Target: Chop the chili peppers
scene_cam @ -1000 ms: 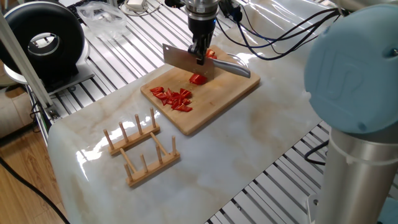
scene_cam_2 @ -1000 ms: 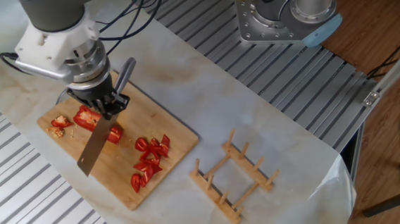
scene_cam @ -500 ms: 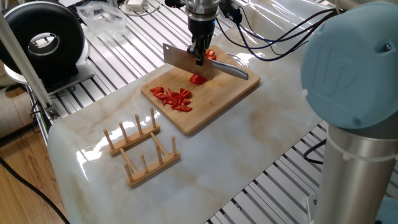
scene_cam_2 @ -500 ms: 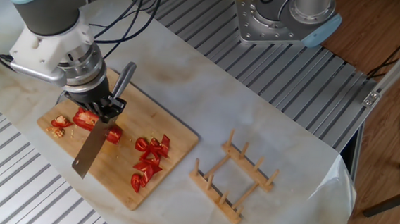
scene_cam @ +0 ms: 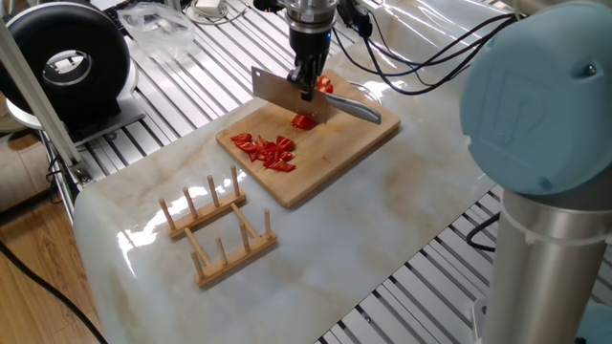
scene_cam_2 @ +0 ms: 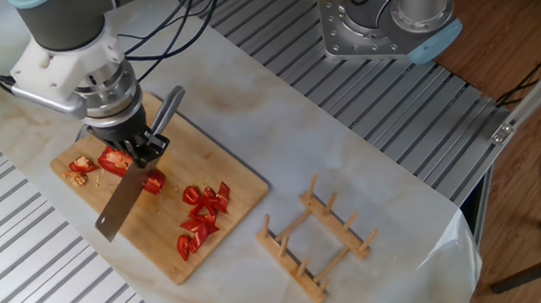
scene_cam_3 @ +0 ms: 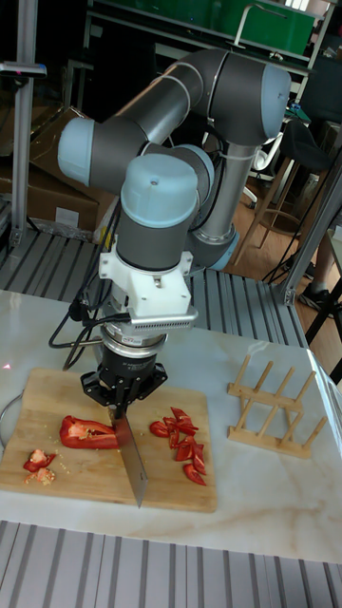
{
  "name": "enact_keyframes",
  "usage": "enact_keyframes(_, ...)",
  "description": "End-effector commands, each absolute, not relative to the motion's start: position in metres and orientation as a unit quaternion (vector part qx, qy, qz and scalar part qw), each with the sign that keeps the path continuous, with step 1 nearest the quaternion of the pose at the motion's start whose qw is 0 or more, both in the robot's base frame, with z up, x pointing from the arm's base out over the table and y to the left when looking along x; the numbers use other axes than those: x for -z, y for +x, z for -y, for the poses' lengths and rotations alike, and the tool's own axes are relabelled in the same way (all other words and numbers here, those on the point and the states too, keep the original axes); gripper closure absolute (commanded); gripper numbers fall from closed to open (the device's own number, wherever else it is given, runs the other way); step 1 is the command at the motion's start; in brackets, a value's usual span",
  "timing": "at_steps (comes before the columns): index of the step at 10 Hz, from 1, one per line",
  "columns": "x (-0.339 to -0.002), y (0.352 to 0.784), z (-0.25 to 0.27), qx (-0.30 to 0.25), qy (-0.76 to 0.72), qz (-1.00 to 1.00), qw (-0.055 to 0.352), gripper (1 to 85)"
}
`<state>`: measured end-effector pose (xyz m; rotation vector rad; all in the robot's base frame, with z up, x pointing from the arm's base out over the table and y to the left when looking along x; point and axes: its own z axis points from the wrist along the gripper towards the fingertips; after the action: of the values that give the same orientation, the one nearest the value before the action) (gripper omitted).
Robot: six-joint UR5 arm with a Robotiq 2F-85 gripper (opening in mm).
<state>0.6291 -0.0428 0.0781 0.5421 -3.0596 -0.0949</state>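
A bamboo cutting board (scene_cam: 330,158) (scene_cam_2: 235,180) (scene_cam_3: 57,394) lies on the marble table. My gripper (scene_cam: 308,84) (scene_cam_2: 143,146) (scene_cam_3: 123,397) is shut on a cleaver-style knife (scene_cam: 283,93) (scene_cam_2: 120,206) (scene_cam_3: 131,467). The blade hangs edge-down across the chili peppers. On one side of it lies a long uncut red piece (scene_cam_2: 114,162) (scene_cam_3: 87,432). On the other side are one cut bit (scene_cam: 304,121) (scene_cam_2: 155,182) and a pile of small red bits (scene_cam: 269,151) (scene_cam_2: 201,219) (scene_cam_3: 183,439). Stem scraps (scene_cam_2: 80,168) (scene_cam_3: 38,463) sit at the board's end.
A wooden peg rack (scene_cam: 218,229) (scene_cam_2: 317,237) (scene_cam_3: 272,410) stands on the table beside the board. A black round device (scene_cam: 71,61) sits off the table's far left corner. The arm's blue-grey body (scene_cam: 540,124) fills the right foreground. Slatted metal surrounds the marble top.
The gripper and knife have hardly moved. The cut bits and the rack have not moved.
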Motion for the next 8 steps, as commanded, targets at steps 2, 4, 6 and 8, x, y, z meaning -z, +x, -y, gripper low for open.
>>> enact_keyframes(2, -0.0727, 0.6296, 0.0403, 0.048, 0.168, 0.984, 0.019, 84.3)
enact_keyframes(4, -0.0714, 0.63, 0.0395, 0.051, 0.169, 0.984, 0.019, 84.3)
enact_keyframes(6, -0.0688, 0.6319, 0.0379, 0.056, 0.17, 0.984, 0.019, 84.3)
enact_keyframes(8, -0.068, 0.6328, 0.0383, 0.056, 0.166, 0.984, 0.019, 84.3)
